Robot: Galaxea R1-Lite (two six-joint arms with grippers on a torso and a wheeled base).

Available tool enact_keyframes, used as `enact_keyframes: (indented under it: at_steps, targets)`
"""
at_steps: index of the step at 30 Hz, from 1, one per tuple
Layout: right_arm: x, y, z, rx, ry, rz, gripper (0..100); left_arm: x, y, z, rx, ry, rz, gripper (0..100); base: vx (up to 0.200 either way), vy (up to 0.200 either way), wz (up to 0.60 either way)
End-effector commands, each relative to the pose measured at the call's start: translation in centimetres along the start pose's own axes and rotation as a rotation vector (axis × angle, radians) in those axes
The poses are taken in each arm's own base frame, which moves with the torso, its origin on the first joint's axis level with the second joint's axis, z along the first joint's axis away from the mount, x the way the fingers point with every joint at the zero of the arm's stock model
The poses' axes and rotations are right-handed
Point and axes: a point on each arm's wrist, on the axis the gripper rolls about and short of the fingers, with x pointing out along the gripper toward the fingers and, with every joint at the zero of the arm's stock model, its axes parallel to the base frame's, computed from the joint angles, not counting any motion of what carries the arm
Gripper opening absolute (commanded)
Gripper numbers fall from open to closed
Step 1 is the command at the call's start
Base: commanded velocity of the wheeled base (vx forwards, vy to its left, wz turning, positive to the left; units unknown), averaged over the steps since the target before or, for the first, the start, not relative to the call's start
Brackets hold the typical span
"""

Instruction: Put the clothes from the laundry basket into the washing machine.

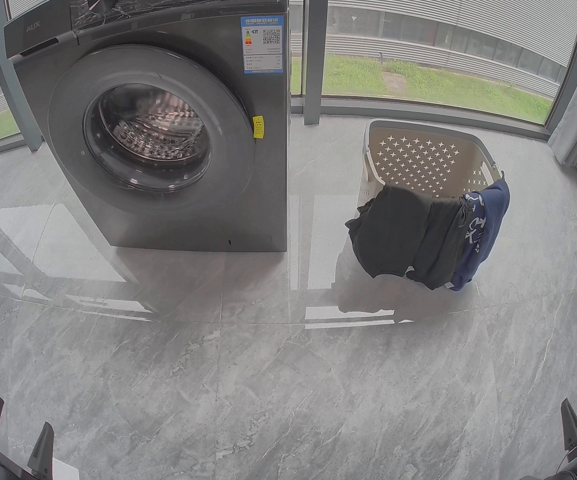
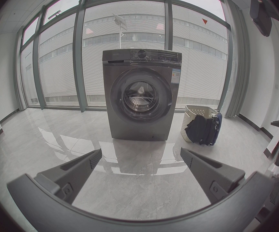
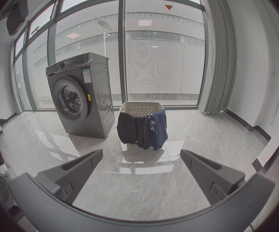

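The grey stone floor [image 1: 235,381] runs to a far edge under tall windows [image 1: 435,28]. Near that edge, toward the left, stands the grey washing machine [image 1: 262,168], its round front port showing the steel drum. To its right, apart from it and also close to the far edge, sits the cream laundry basket [image 1: 422,158]. The clothes hang over the basket's near rim, side by side: a black garment [image 1: 388,231], a dark grey garment [image 1: 438,245] and a navy garment [image 1: 485,228] at the right end. The left tool [image 2: 140,152] is over the floor's near left corner and the right tool [image 3: 141,152] over its near right corner, both spread wide with nothing between their fingers, well apart from the basket.
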Motion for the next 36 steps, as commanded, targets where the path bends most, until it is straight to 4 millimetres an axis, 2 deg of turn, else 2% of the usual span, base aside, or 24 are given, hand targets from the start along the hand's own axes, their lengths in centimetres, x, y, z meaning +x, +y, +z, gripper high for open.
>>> enact_keyframes:
  at_steps: [1,5,8,19,28,31,36]
  targets:
    - [0.07,0.00,-0.47,0.000,0.010,0.000,100,-0.01,0.02,-0.53,0.000,-0.001,0.000,100,0.000,0.000,0.00]
    - [0.07,0.00,-0.47,-0.002,0.010,0.001,100,-0.01,0.02,-0.53,0.000,-0.001,0.000,100,0.000,0.000,0.00]
    - [0.07,0.00,-0.45,0.000,0.008,0.001,100,-0.01,0.02,-0.53,0.001,-0.001,0.000,100,0.000,0.000,-0.60]
    - [0.07,0.00,-0.45,0.000,0.008,0.000,100,-0.01,0.02,-0.53,0.000,-0.001,0.000,100,0.000,0.000,0.00]
    - [0.07,0.00,-0.45,0.000,0.008,0.000,100,-0.01,0.02,-0.53,0.000,-0.001,0.000,100,0.200,-0.200,0.00]
    - [0.07,0.00,-0.45,0.000,0.008,0.001,100,-0.01,0.02,-0.53,0.000,-0.001,0.000,100,0.200,0.000,0.00]
    - [0.07,0.00,-0.45,-0.002,0.008,0.001,100,-0.01,0.02,-0.53,0.000,-0.001,0.000,100,0.000,0.000,-0.12]
